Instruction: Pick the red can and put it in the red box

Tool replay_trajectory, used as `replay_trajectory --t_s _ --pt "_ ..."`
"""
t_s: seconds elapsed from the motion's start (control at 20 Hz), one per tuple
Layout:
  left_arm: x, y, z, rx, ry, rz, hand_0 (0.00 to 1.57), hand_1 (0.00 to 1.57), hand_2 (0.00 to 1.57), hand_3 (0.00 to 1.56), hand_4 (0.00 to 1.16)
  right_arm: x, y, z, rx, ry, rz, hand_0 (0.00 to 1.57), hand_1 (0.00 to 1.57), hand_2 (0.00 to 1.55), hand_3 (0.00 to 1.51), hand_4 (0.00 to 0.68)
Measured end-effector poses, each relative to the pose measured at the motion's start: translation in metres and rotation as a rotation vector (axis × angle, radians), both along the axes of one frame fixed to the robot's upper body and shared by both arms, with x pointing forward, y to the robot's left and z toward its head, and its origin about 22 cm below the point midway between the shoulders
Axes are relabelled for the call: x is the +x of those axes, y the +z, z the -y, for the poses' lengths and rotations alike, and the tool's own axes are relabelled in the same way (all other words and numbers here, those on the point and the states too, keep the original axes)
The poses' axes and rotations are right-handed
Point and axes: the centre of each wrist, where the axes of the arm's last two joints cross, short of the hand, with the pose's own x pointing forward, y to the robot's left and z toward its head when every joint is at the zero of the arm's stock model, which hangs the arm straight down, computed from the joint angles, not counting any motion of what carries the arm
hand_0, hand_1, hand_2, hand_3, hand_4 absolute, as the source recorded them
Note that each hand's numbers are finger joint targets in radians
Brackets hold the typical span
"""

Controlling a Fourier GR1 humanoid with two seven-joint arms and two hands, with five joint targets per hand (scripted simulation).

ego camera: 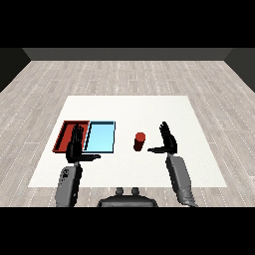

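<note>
**Can not yet picked**

While both hands hang open, nothing is grasped. Right hand waits just right of the upright can; left hand hovers over the red tray, beside the blue tray. Grasp, carry and placing all remain.

Even, soft light is falling from above, leaving the white counter bright with no glare showing. The wooden floor is reading a duller grey, and the far wall is sitting in darkness. Only a faint shadow is lying under the red can.
</note>
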Motion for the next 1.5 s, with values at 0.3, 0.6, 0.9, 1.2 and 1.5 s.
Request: replay_trajectory --t_s 0.3,0.6,0.9,1.2,1.5 --pt "-0.002 0.000 0.006 -0.008 -0.006 -0.003 0.00 0.00 0.00 0.00 0.00 0.009 -0.011 -0.015 0.027 0.035 -0.030 0.00 0.00 0.00 0.00 0.000" --pt "-0.006 -0.001 0.007 -0.018 -0.005 -0.006 0.00 0.00 0.00 0.00 0.00 0.011 -0.035 -0.037 0.064 0.054 -0.059 0.00 0.00 0.00 0.00 0.000" --pt "0.002 -0.005 0.009 -0.021 0.001 -0.006 0.00 0.00 0.00 0.00 0.00 0.012 -0.044 -0.040 0.084 0.063 -0.087 0.00 0.00 0.00 0.00 0.000" --pt "-0.010 -0.002 0.002 -0.012 0.006 -0.004 0.00 0.00 0.00 0.00 0.00 0.020 -0.049 -0.049 0.092 0.070 -0.107 0.00 0.00 0.00 0.00 0.000" --pt "-0.009 -0.002 0.011 -0.001 0.006 -0.001 0.00 0.00 0.00 0.00 0.00 0.029 -0.048 -0.067 0.108 0.086 -0.125 0.00 0.00 0.00 0.00 0.000"
